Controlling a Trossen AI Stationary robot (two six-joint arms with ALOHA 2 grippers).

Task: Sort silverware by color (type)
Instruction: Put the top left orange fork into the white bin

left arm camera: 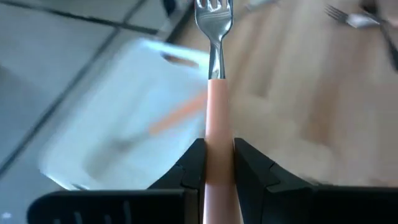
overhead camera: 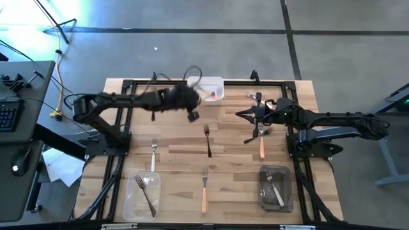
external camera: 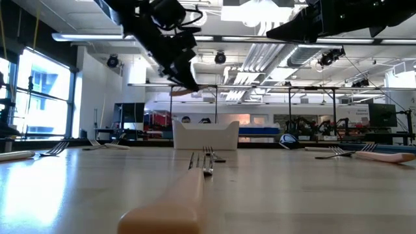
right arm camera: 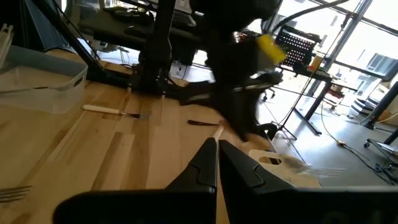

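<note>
My left gripper (left arm camera: 219, 149) is shut on an orange-handled fork (left arm camera: 216, 93) and hangs in the air by the near left corner of the white tray (overhead camera: 206, 82) at the table's far edge. The fork's metal head (left arm camera: 214, 18) points past the fingertips. Another orange-handled fork (left arm camera: 177, 115) lies in that tray (left arm camera: 118, 130). My right gripper (overhead camera: 246, 115) waits shut above the table's right half, holding nothing. Loose forks lie flat on the wood: a white-handled one (overhead camera: 153, 154), two dark ones (overhead camera: 208, 142) and two orange-handled ones (overhead camera: 204, 190) (overhead camera: 261, 145). My left gripper pinches the fork's orange handle (left arm camera: 217, 134) between its two fingers. The handle runs lengthwise along the fingers, and the neck and head stick out ahead of them. The fingers slant downward toward the right. The fork is lifted clear of table and tray.
A clear tray (overhead camera: 142, 197) with a fork stands at the near left. A dark tray (overhead camera: 275, 189) with a fork stands at the near right. One more fork (overhead camera: 256, 98) lies at the far right. A black frame (overhead camera: 128, 84) borders the tabletop.
</note>
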